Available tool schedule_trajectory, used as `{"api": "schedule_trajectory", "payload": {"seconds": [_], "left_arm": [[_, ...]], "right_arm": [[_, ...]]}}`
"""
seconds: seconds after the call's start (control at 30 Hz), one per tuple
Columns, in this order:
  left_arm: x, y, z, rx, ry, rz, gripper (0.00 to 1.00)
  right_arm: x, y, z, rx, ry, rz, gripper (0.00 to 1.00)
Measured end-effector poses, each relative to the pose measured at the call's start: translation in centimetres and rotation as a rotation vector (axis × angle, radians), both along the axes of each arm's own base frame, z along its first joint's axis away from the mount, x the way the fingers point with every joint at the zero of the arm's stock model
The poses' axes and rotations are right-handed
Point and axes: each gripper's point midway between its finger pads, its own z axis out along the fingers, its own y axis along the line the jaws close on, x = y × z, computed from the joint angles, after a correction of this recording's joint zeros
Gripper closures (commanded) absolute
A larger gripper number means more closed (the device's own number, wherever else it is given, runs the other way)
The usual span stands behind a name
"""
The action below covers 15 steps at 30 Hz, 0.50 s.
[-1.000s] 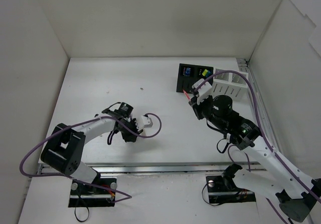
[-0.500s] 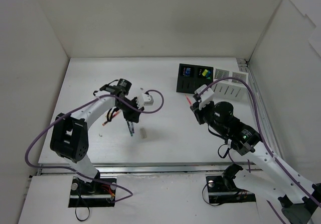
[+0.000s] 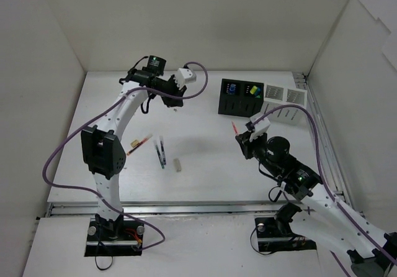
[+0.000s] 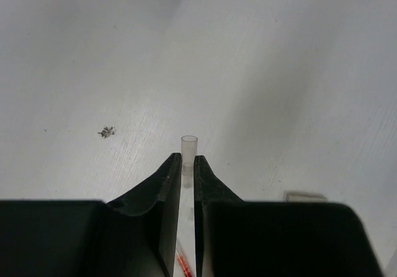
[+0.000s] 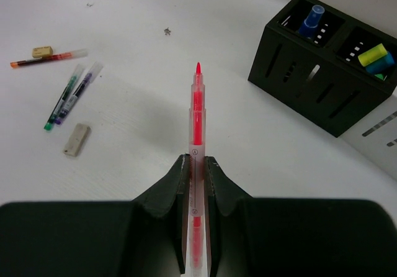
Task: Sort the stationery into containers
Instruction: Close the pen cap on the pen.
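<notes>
My right gripper is shut on a thin red pen and holds it above the table, tip pointing away, in front of the black two-compartment box. That box holds a blue-capped bottle and a yellow highlighter. My left gripper is raised over the back of the table, shut on a small clear tube-like cap. Two dark pens, a pale eraser and a red-filled clear pen lie on the table.
A white perforated box stands right of the black box, against the right wall. A small tan eraser lies beside the red-filled pen. White walls close in the table on three sides.
My left arm rose from the front middle of the table and swung to the back, leaving the dark pens and eraser uncovered. My right arm sank a little with the red pen.
</notes>
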Motion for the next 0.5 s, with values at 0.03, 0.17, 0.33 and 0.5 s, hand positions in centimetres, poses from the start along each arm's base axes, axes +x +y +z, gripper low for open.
{"api": "schedule_trajectory", "payload": {"seconds": [0.03, 0.17, 0.33, 0.5], "left_arm": [[0.4, -0.2, 0.9, -0.015, -0.008, 0.024, 1.00], [3.2, -0.3, 5.1, -0.058, -0.115, 0.187, 1.00], [1.0, 0.9, 6.1, -0.164, -0.092, 0.453, 1.00], [-5.1, 0.6, 4.4, -0.283, 0.053, 0.482, 1.00]], "right_arm": [[-0.1, 0.0, -0.1, 0.016, -0.002, -0.003, 1.00], [-0.8, -0.5, -0.1, 0.068, -0.019, -0.015, 1.00], [-1.3, -1.1, 1.4, 0.107, -0.076, -0.013, 1.00], [-1.1, -0.2, 0.4, -0.031, -0.092, 0.071, 0.98]]}}
